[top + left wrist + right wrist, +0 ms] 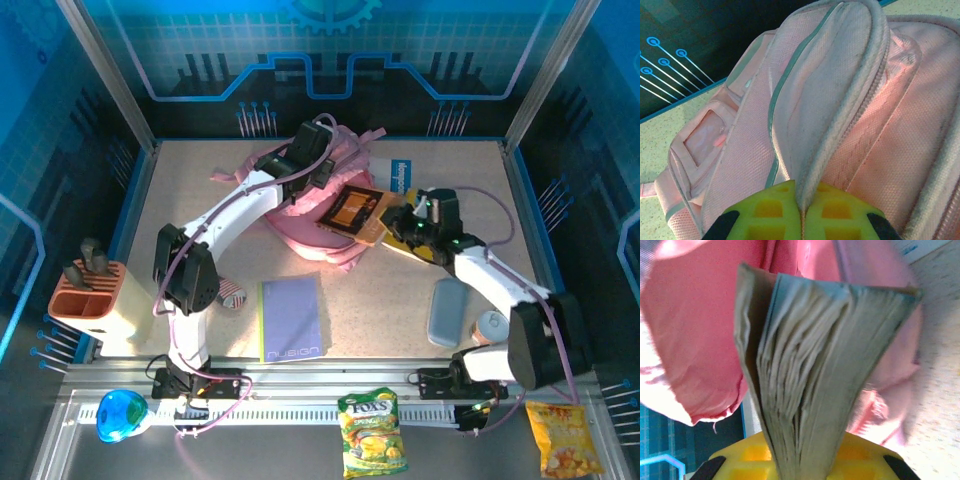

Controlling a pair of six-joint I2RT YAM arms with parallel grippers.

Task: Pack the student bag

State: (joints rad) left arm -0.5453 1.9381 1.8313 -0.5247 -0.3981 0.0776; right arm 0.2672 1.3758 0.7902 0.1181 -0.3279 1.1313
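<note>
Bag: your left fingers pinch its flap edge.
Book: your right fingers clamp it, near the bag.

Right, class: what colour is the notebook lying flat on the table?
Lilac: the notebook shows best in the top external view.

Speckled beige tabletop — blue circuit-printed walls, aluminium corner posts.
</note>
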